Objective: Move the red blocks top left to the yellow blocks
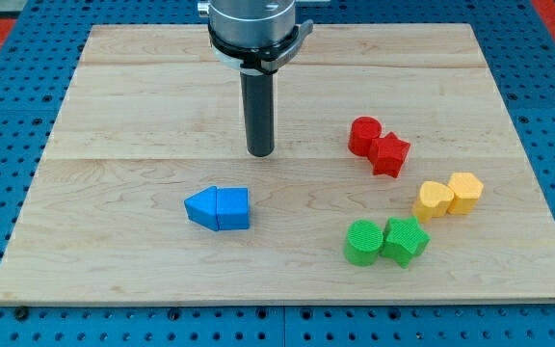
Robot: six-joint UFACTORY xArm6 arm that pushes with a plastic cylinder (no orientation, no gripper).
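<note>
Red cylinder (364,136) and red star block (389,154) were seen touching, at view's right of board centre. Yellow blocks (448,196) lay just below-right of them, near but apart.

Red pair judged light, rigid, likely free-sliding on wooden board (123,106) (no grasp possible; only flat side faces could be pushed).

My tip (260,152) was found bare, nothing touched, well apart to view's left of red pair, above blue blocks (219,208). Green blocks (385,241) were left untouched.
</note>
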